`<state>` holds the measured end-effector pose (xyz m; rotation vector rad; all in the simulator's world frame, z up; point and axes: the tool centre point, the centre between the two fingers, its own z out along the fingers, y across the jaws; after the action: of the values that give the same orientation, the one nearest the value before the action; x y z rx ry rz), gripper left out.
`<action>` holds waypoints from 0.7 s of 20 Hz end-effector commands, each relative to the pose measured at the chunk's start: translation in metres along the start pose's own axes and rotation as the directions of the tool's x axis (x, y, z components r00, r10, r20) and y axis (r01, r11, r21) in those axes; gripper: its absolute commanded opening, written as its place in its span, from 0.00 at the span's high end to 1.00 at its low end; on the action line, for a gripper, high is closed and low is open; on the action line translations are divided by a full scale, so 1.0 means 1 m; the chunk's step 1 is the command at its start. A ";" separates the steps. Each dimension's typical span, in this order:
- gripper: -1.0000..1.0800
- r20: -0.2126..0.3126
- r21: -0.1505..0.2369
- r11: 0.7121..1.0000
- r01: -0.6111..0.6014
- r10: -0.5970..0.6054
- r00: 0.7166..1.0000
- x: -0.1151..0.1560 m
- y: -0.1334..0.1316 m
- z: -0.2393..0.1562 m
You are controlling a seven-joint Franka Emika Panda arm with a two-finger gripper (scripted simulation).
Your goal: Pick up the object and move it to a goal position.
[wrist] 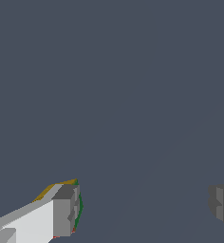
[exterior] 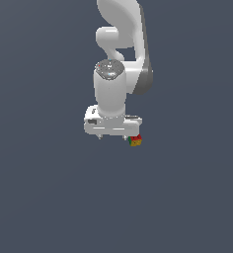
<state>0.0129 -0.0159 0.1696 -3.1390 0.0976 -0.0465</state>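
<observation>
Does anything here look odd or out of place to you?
Yes. The tiny cube is not between the fingers of the gripper. In the wrist view the jaws stand wide apart, and the cube peeks out from behind one finger, on its outer side. The gap between the fingers is empty.

Cube [wrist: 61, 183] mostly behind fingers [wrist: 66, 211]

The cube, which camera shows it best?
The exterior view. There the cube shows red, green and yellow faces just below the gripper, toward that view's right. The wrist view gives only thin yellow and green edges of it behind one finger.
</observation>
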 end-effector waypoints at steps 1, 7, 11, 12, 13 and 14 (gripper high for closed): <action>0.04 0.000 0.000 1.000 0.000 0.000 1.000 0.000 0.000 0.000; 0.04 -0.003 -0.003 1.000 0.000 0.000 1.000 0.004 0.012 0.002; 0.04 -0.004 -0.004 1.000 0.001 -0.001 1.000 0.007 0.019 0.003; 0.04 -0.004 -0.004 1.000 0.001 -0.001 1.000 0.007 0.019 0.003; 0.04 -0.004 -0.004 1.000 0.001 -0.001 1.000 0.006 0.018 0.003; 0.04 -0.004 -0.004 1.000 -0.001 0.001 1.000 0.006 0.018 0.003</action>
<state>0.0182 -0.0350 0.1663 -3.1430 0.1000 -0.0520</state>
